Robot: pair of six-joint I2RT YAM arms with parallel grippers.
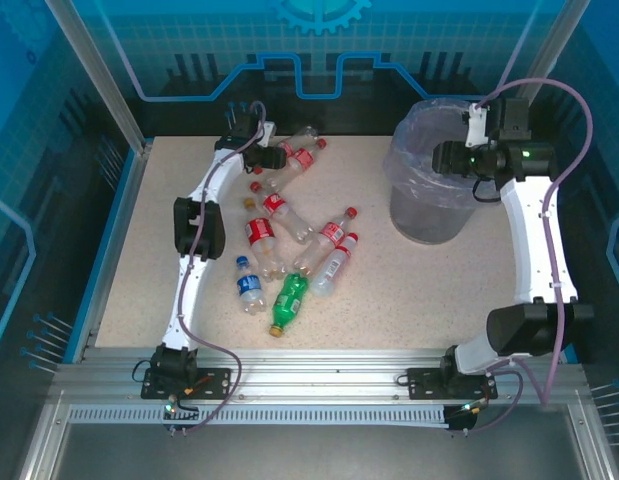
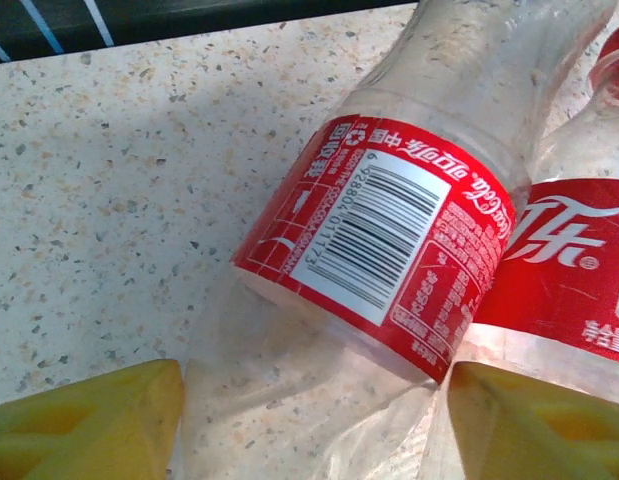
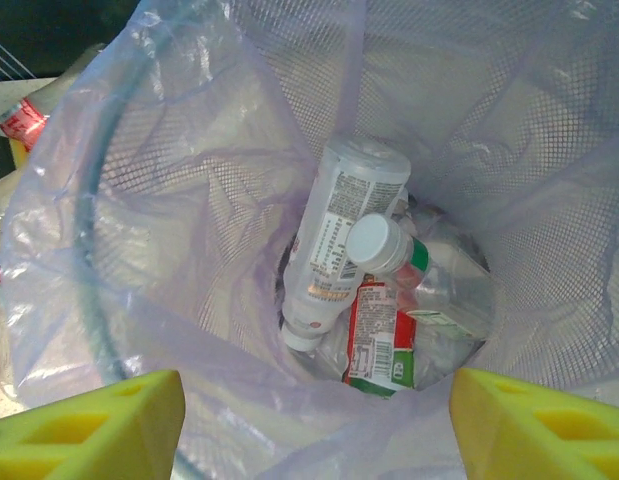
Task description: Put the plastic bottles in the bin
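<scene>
Bin part-filled; a fresh bottle is straddled at the far side of the table (image 1: pixel 409 290).

The bin (image 1: pixel 429 215) is stood far right, within the right arm's reach, and its bag (image 3: pixel 189 180) is draped over the rim. The right gripper (image 3: pixel 319 425) is held above the mouth with fingers apart and nothing between them, judged a release pose. The left gripper (image 2: pixel 314 425) is lowered over the far end of the loose bottles (image 1: pixel 289 235), with fingers spread either side of a red-labelled bottle (image 2: pixel 379 240), not yet clamped. This bottle lies flat, its long axis crossing the finger gap at a slant; its cap end cannot be told. A white-labelled bottle (image 3: pixel 339 240) is seen leaning steeply inside the bin. A green bottle (image 1: pixel 287 300) lies nearest, with its cap toward the arm bases.
</scene>
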